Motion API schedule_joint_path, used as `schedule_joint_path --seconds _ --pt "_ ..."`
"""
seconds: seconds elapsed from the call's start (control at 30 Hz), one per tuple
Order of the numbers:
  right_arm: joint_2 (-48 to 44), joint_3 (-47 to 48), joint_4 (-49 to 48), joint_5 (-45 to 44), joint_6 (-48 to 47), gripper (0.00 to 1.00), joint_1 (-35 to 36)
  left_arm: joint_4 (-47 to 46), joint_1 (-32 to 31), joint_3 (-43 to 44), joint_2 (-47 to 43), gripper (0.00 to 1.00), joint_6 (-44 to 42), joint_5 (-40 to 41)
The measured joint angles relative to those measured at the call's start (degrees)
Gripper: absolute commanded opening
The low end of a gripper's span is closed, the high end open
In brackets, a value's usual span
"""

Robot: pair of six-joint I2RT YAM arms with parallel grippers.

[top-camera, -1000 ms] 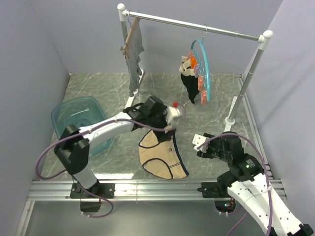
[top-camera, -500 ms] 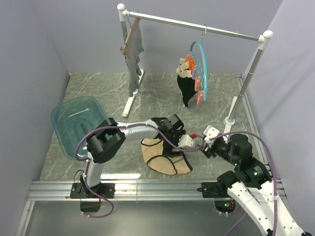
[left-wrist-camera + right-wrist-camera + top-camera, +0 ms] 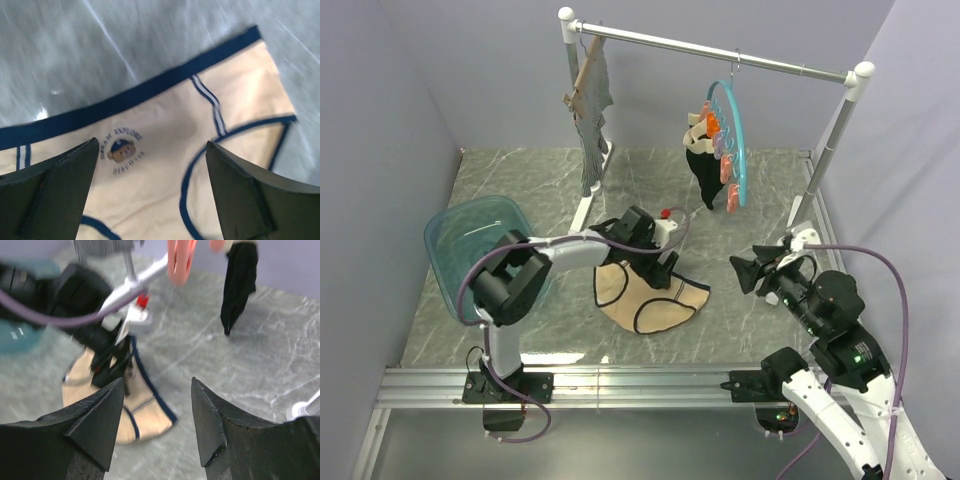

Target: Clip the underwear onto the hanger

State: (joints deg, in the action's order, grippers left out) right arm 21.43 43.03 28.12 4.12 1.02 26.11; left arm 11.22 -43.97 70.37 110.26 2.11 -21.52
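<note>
The tan underwear (image 3: 655,303) with navy trim lies spread on the table. In the left wrist view it (image 3: 150,112) fills about the lower half of the frame and shows a small printed logo. My left gripper (image 3: 662,270) (image 3: 151,165) hangs just above it, open, with nothing between the fingers. My right gripper (image 3: 745,272) (image 3: 156,390) is open and empty, raised to the right of the underwear and facing it (image 3: 145,415). The teal ring hanger (image 3: 736,140) with orange and pink clips hangs by its hook from the rail; its pink clips (image 3: 180,260) show at the top of the right wrist view.
Black underwear (image 3: 701,172) (image 3: 240,285) hangs clipped to the teal hanger. A grey striped garment (image 3: 590,115) on a wooden hanger hangs at the rail's left end. A teal basin (image 3: 480,245) stands at the left. The rack's feet (image 3: 786,246) stand on the table.
My left gripper moved down. The underwear shifted left and lies more spread. My right gripper rose and drew back to the right.
</note>
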Motion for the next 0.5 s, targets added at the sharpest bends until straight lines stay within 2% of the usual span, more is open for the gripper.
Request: schedule_joint_path --seconds 0.2,0.33,0.5 --pt "2.47 4.24 -5.07 -2.75 3.65 0.60 -0.02 -5.77 0.96 -7.76 -13.25 0.96 5.73 -5.40" --pt "3.13 4.04 -6.34 -5.27 3.10 0.59 -0.11 -13.35 4.28 -7.34 -22.08 0.92 6.80 -7.17" --pt "6.29 2.01 -5.49 -5.55 2.12 0.58 -2.71 -17.92 7.61 -2.16 -23.21 0.85 5.84 -5.35"
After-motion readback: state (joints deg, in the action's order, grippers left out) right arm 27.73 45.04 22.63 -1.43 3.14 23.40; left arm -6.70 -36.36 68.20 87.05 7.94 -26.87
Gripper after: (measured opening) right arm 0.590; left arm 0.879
